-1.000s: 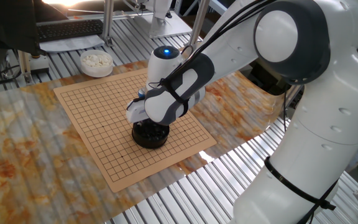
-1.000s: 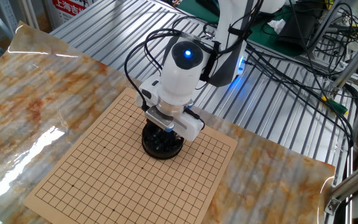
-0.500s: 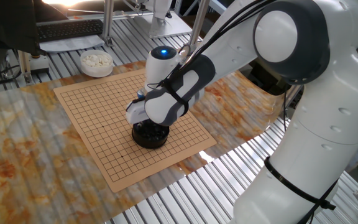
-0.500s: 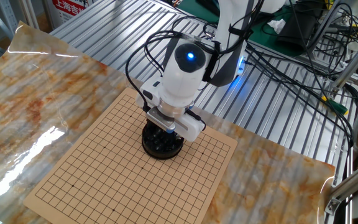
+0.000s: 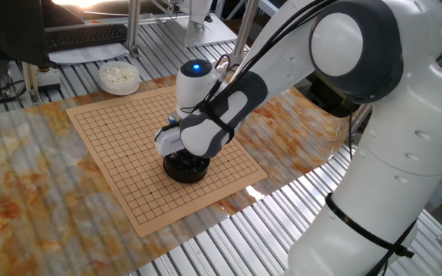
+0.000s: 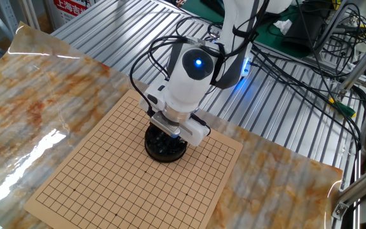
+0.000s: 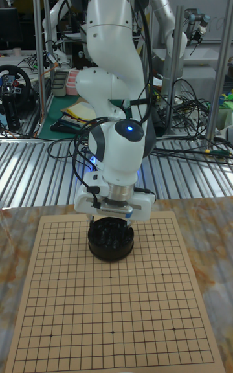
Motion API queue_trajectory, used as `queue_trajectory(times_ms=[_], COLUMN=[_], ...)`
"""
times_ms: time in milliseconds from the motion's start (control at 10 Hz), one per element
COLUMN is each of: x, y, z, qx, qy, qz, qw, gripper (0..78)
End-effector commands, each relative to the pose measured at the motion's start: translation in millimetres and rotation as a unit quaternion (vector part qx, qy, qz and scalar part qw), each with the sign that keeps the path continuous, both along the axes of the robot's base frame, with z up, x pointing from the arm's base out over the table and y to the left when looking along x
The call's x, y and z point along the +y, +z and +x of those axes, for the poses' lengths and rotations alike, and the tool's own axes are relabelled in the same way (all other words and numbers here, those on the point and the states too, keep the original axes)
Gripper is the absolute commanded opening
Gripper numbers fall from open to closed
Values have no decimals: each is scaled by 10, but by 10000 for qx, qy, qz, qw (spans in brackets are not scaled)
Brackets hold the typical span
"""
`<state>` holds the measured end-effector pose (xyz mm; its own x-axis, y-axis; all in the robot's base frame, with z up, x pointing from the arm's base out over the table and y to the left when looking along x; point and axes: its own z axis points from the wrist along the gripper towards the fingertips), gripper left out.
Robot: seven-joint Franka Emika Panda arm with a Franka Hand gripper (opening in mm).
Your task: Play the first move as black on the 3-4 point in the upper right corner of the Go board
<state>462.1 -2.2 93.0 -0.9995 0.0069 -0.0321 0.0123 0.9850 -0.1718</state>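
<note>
Wrist has tilted a bit more over the black bowl (image 6: pixel 166 145) since a second ago; the gripper (image 6: pixel 168 135) is dipped right into it, so I'd guess it's fishing for a black stone. Fingers are open, not pinching anything. Stones sit in the bowl, none on the board (image 6: pixel 100 184). Count: one board, one black bowl, one white-stone bowl (image 5: pixel 119 77).

Tan Go board (image 6: pixel 107 178) with thin black grid lines — squat black bowl (image 6: pixel 165 146) — white arm (image 5: pixel 344 84), blue light on wrist — rust-and-cream marbled table cover (image 6: pixel 37 83) — white stones in white bowl (image 5: pixel 119 75).
</note>
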Motion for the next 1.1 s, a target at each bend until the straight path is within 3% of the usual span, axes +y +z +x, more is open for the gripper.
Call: queue_trajectory(times_ms=[100,200,1100], x=[-21,-21,-21], y=[-1,-1,-1], z=[11,11,11], qx=[-7,-7,-7], qy=[19,19,19], qz=[3,3,3], qw=[10000,10000,10000], gripper=[773,12,12])
